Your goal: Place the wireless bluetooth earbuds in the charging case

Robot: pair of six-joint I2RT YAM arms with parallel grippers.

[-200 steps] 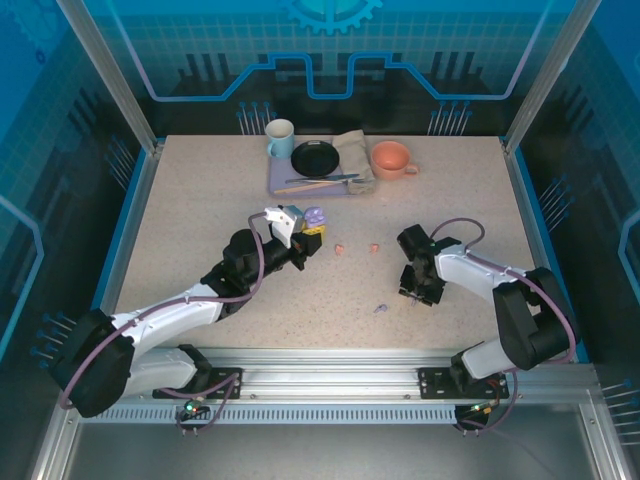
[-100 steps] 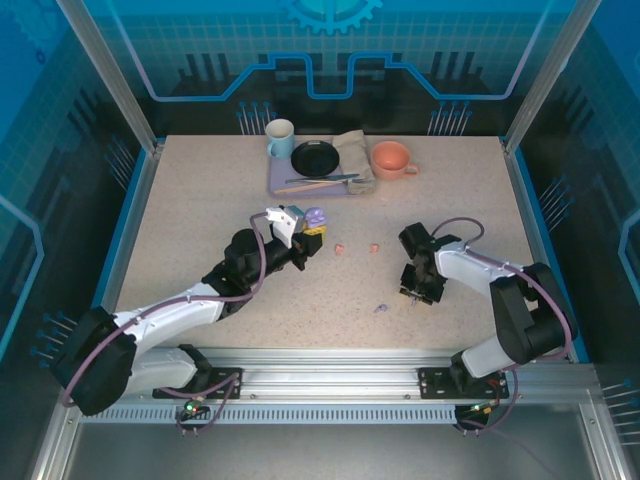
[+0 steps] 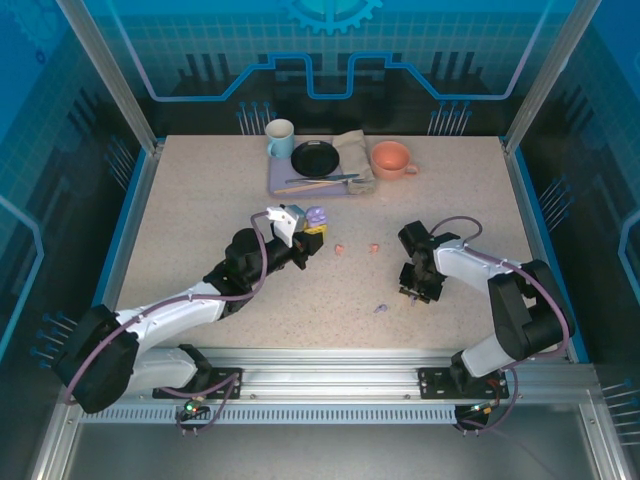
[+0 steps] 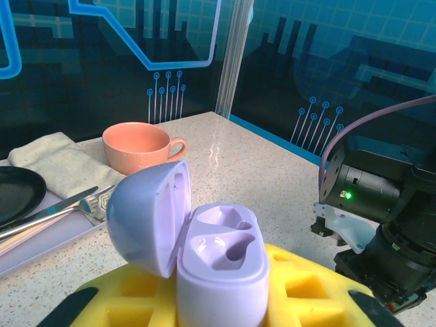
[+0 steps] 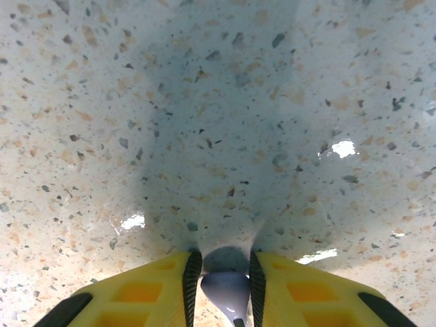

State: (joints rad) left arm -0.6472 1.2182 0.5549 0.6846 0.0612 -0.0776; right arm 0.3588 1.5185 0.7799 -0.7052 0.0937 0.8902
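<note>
My left gripper (image 3: pixel 308 236) is shut on the base of a lilac charging case (image 3: pixel 314 217), held above the table's middle. In the left wrist view the case (image 4: pixel 221 262) stands upright between the yellow fingers (image 4: pixel 306 289), its lid swung open to the left and both sockets empty. My right gripper (image 3: pixel 415 293) points straight down at the table. Its pads are part open around a lilac earbud (image 5: pixel 228 291) resting on the surface. Another lilac earbud (image 3: pixel 380 308) lies just left of it. Two salmon-pink earbuds (image 3: pixel 340 248) (image 3: pixel 374 246) lie between the arms.
At the back stands a tray (image 3: pixel 285 185) with a pale mug (image 3: pixel 280 138), a black plate (image 3: pixel 315 158), cutlery and a napkin (image 3: pixel 355 150). An orange cup (image 3: pixel 390 158) sits beside it. Blue panels wall the table.
The right gripper's fingers have narrowed around the lilac earbud, and its wrist has shifted slightly. The left arm holds still with the case.
</note>
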